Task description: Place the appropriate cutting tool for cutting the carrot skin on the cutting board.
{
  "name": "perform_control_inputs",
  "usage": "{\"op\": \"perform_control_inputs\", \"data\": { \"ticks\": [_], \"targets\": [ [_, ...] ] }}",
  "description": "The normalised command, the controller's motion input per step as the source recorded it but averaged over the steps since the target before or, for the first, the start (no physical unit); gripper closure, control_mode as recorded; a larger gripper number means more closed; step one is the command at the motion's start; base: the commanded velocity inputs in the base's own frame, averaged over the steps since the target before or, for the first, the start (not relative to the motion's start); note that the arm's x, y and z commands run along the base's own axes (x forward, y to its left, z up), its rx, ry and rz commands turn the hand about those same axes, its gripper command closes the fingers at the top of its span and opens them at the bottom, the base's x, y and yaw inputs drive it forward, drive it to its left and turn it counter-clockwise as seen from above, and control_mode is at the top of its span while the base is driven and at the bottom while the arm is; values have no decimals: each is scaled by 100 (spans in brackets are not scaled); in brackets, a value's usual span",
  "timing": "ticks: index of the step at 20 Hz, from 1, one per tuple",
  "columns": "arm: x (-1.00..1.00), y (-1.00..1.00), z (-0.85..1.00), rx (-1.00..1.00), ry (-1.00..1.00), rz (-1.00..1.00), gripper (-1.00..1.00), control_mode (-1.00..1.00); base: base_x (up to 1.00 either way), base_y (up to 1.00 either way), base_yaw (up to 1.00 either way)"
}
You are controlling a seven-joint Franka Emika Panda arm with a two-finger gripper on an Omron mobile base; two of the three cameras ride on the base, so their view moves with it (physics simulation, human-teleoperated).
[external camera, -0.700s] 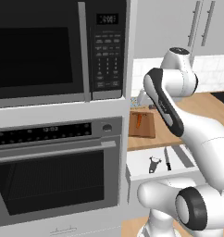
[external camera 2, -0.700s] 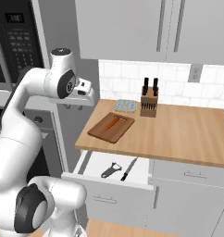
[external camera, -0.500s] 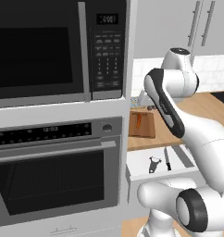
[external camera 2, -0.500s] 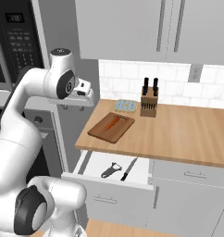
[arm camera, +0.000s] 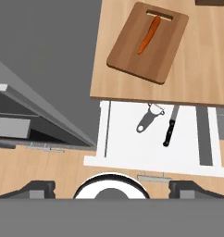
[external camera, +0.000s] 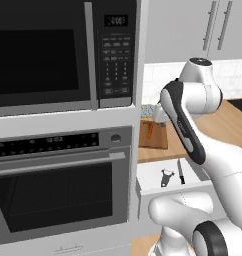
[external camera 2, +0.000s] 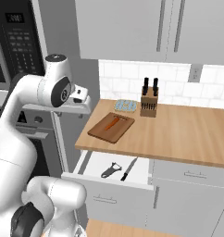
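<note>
Peeler (arm camera: 148, 117), small and dark grey with a forked head, lies in the open white drawer (external camera 2: 97, 165) just below the edge of the light wooden countertop (external camera 2: 178, 134). Beside the peeler in the same drawer lies a slim black-handled knife (arm camera: 169, 128), apart from it. Above the drawer, the flat rectangular brown wooden cutting board (arm camera: 164, 55) rests on the countertop with the thin orange carrot (arm camera: 148, 35) lying on it. Farther back on the countertop from the board stands a wooden knife block (external camera 2: 149, 104) against white wall tiles (external camera 2: 123, 76). Left of the board, a black microwave (external camera: 43, 55) sits over a steel oven (external camera: 58, 185). The two-finger gripper (arm camera: 111, 187) hangs high above the drawer, jaws spread wide, holding nothing.
</note>
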Motion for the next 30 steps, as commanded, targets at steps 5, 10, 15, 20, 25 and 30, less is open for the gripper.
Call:
{"op": "perform_control_inputs", "data": {
  "ticks": [5, 10, 15, 20, 25, 30],
  "targets": [
    [0, 0, 0, 0, 0, 0, -100, -100, 0, 0, 0],
    [0, -6, 0, 0, 0, 0, -100, -100, 0, 0, 0],
    [0, -34, 0, 0, 0, 0, -100, -100, 0, 0, 0],
    [0, -45, 0, 0, 1, 0, -100, -100, 0, 0, 0],
    [1, -34, 0, 0, 0, 0, -100, -100, 0, 0, 0],
    [0, -2, -1, 0, 0, 0, -100, -100, 0, 0, 0]
  ]
}}
